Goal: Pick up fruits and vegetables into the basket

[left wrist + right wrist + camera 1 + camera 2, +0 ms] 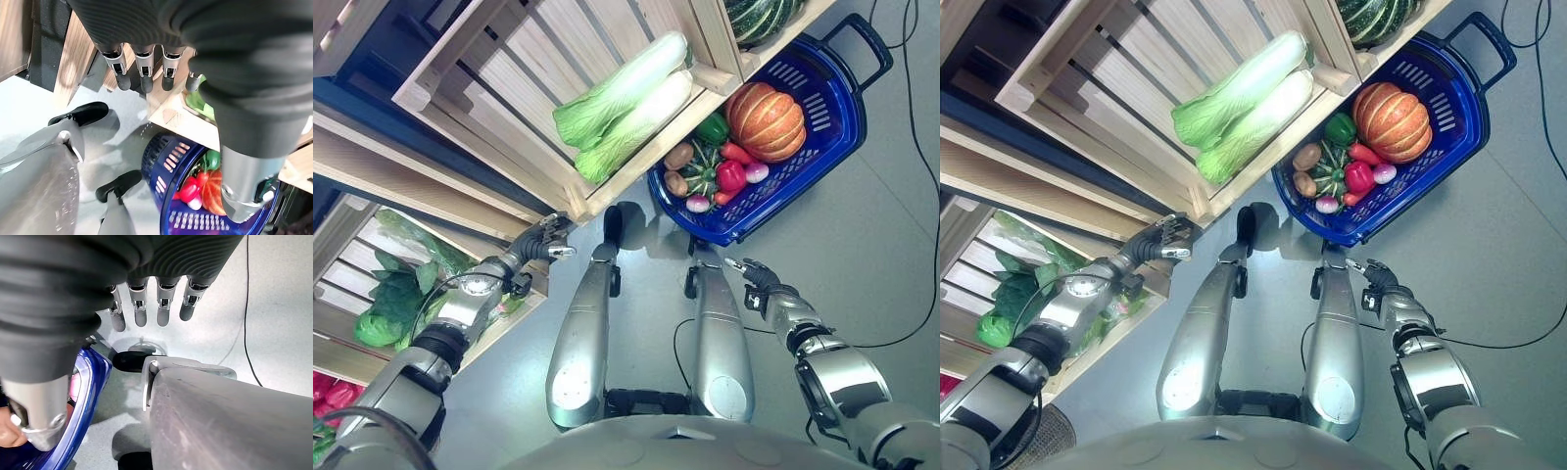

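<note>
The blue basket [822, 127] already holds a pumpkin [766, 121] and small vegetables, while two cabbages [625, 106] lie in the crate [499, 78] beside it, and the left hand [544, 240] and right hand [751, 271] both hang with fingers released, grasping nothing.

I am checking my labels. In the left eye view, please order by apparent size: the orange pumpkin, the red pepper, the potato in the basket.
1. Orange pumpkin, clearly largest.
2. Red pepper.
3. Potato; it looks about equal to the pepper, so this order is unsure.
</note>
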`<state>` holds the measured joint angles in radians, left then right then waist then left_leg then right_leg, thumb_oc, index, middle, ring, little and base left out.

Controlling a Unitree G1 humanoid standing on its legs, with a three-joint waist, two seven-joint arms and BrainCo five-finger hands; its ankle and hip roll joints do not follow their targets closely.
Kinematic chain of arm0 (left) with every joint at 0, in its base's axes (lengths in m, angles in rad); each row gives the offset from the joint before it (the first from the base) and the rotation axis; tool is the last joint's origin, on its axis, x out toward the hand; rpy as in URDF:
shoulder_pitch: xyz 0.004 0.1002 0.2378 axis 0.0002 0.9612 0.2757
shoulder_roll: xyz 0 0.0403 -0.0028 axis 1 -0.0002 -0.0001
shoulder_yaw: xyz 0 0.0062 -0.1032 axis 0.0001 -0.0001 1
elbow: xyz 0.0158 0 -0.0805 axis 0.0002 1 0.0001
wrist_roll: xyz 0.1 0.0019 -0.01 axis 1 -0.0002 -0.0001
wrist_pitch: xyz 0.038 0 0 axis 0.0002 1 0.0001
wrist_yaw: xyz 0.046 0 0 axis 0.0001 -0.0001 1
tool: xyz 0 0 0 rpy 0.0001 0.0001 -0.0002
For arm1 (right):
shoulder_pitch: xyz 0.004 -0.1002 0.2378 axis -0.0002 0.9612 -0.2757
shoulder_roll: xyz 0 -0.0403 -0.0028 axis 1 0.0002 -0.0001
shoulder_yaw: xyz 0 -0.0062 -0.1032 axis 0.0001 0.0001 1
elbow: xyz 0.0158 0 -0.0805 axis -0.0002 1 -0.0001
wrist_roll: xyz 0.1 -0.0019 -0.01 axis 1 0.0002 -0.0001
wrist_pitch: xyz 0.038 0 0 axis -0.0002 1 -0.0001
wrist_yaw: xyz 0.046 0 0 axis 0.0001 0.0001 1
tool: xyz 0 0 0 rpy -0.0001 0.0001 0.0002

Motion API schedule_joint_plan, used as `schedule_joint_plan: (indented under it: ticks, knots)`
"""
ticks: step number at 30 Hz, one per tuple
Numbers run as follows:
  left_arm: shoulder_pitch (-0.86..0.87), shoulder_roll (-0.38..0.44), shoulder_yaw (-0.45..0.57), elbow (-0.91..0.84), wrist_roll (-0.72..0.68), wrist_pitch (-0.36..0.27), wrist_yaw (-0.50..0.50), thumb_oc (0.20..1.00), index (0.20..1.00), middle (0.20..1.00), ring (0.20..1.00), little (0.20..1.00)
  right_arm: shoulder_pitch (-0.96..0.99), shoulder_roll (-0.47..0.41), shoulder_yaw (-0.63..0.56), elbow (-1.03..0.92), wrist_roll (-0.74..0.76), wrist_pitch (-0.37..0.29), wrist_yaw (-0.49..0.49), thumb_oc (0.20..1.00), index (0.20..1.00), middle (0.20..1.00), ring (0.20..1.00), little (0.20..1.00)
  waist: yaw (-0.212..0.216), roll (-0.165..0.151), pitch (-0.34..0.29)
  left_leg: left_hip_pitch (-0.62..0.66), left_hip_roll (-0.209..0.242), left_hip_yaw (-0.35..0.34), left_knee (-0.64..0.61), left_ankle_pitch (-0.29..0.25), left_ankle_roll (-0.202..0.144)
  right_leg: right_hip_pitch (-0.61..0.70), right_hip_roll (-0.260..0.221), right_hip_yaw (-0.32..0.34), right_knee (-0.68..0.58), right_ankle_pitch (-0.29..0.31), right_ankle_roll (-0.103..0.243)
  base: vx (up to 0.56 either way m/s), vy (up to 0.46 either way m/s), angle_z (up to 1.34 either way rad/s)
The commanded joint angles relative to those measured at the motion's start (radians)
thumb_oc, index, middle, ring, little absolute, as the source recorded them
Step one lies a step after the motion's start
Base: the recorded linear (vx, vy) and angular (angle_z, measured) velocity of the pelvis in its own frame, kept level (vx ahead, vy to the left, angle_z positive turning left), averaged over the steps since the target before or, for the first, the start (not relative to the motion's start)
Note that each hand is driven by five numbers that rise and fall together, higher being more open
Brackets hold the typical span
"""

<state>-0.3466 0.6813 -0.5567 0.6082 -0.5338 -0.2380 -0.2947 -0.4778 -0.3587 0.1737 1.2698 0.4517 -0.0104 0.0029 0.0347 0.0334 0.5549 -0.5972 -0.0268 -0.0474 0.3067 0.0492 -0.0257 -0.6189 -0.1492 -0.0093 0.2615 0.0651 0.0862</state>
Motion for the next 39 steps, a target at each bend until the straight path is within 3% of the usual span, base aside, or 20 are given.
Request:
schedule_joint_plan:
  ticks: [1, 17, 29, 39]
  knots:
    - [-0.05, -0.064, -0.051, -0.194, 0.049, -0.063, -0.104, 1.0, 1.0, 1.0, 1.0, 1.0, 0.028, -0.051, 0.032, -0.008, 0.025, 0.001, -0.004, 1.0, 1.0, 1.0, 1.0, 1.0, -0.007, 0.035, -0.035, -0.025, -0.011, 0.006, 0.06, -0.072, 0.008, 0.015, 0.032, -0.062, 0.116, -0.066, -0.032, 0.02, -0.001, 0.09]
    - [-0.084, 0.002, -0.115, -0.258, 0.034, -0.006, -0.198, 1.0, 1.0, 1.0, 1.0, 1.0, 0.011, -0.053, 0.04, -0.004, 0.032, 0.007, -0.006, 1.0, 1.0, 1.0, 1.0, 1.0, -0.007, 0.037, -0.035, -0.024, -0.012, 0.008, 0.053, -0.069, 0.012, 0.017, 0.034, -0.064, 0.112, -0.063, -0.028, 0.01, -0.002, -0.01]
    - [-0.094, -0.026, 0.019, -0.41, -0.099, -0.113, -0.067, 1.0, 1.0, 1.0, 1.0, 1.0, 0.048, -0.036, 0.031, -0.009, 0.042, -0.007, -0.022, 1.0, 1.0, 1.0, 1.0, 1.0, 0.008, 0.04, -0.035, -0.019, -0.019, -0.002, 0.051, -0.068, 0.018, 0.02, 0.036, -0.065, 0.116, -0.061, -0.033, 0.0, 0.0, 0.0]
    - [-0.205, -0.069, 0.157, -0.387, 0.035, -0.192, 0.144, 1.0, 1.0, 1.0, 1.0, 1.0, 0.049, -0.039, 0.042, -0.009, 0.031, 0.001, -0.007, 1.0, 1.0, 1.0, 1.0, 1.0, -0.01, 0.022, -0.035, -0.024, -0.013, 0.004, 0.069, -0.073, 0.021, 0.006, 0.053, -0.046, 0.144, -0.076, -0.045, 0.0, 0.001, 0.0]
